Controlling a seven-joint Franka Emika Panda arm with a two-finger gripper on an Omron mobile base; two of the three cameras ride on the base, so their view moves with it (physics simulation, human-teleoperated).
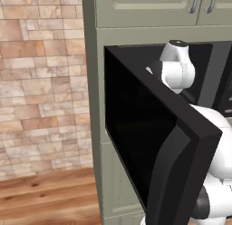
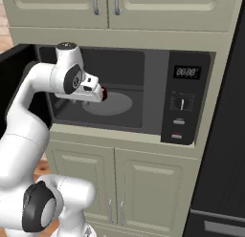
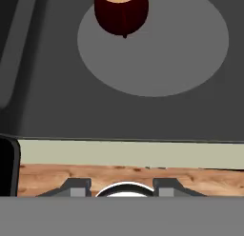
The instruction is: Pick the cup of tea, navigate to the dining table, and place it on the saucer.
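The cup of tea (image 3: pixel 121 11), dark maroon with brownish tea, stands on the left part of the grey turntable (image 3: pixel 162 44) inside the open microwave (image 2: pixel 143 64). In the right base view only a small red edge of the cup (image 2: pixel 103 93) shows past the white hand. My gripper (image 3: pixel 121 188) hovers over the microwave's front sill, short of the cup, fingers apart and holding nothing. The dining table and the saucer are out of view.
The microwave's black door (image 1: pixel 149 142) is swung open on the left, close beside my arm. Its control panel (image 2: pixel 184 102) is on the right. Pale green cabinets (image 2: pixel 143 188) sit below and above, with wooden floor (image 1: pixel 45 197) and a stone wall to the left.
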